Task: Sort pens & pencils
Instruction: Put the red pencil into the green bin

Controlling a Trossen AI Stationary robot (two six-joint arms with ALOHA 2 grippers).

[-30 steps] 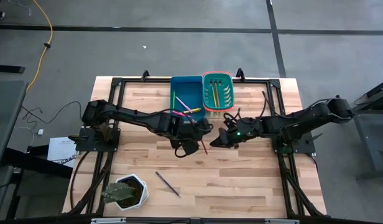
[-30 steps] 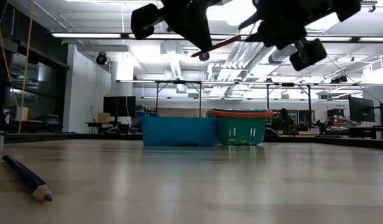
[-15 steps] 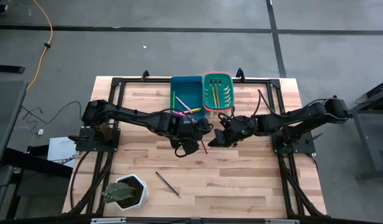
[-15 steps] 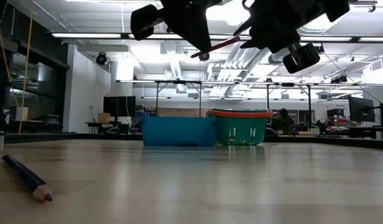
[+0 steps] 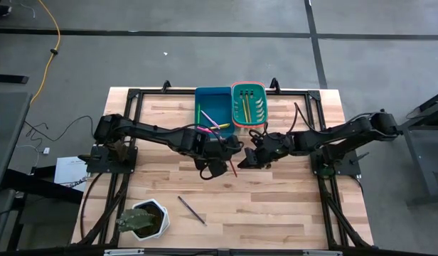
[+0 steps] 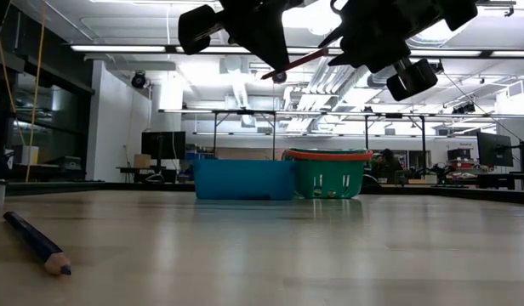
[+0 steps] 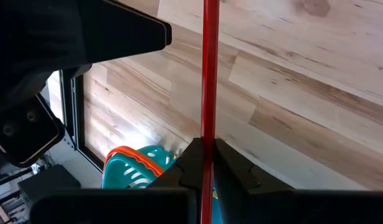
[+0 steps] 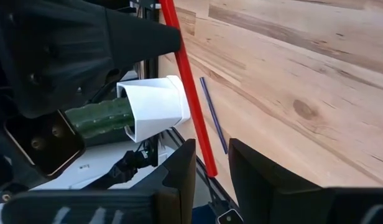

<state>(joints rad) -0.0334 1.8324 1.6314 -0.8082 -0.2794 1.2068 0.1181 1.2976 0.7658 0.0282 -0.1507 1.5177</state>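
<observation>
High over the table's middle, my left gripper [image 5: 227,153] is shut on a red pencil [image 5: 233,165]. My right gripper [image 5: 246,161] faces it from the right and is open. In the right wrist view its two fingers stand on either side of the red pencil's free end [image 8: 210,168], without touching it. A dark purple pencil [image 5: 191,209] lies flat on the table near the front. At the far edge, the blue bin [image 5: 213,105] holds pink and yellow sticks and the green basket [image 5: 248,104] holds yellow ones. My left gripper pinches the red pencil's shaft [image 7: 208,134] between its two fingers, coming down at a slant from the table's left. The pencil is lifted clear, almost level. Its free length [image 6: 300,62] reaches out toward my right gripper.
A white pot with a green cactus [image 5: 144,219] stands at the table's front left corner. Black frame rails [image 5: 134,128] run along the table's left, right and far sides. Bare wood [image 5: 276,206] lies at the front right.
My right gripper has edged a little toward my left gripper and the red pencil and tipped slightly. The red pencil has stayed where it was.
</observation>
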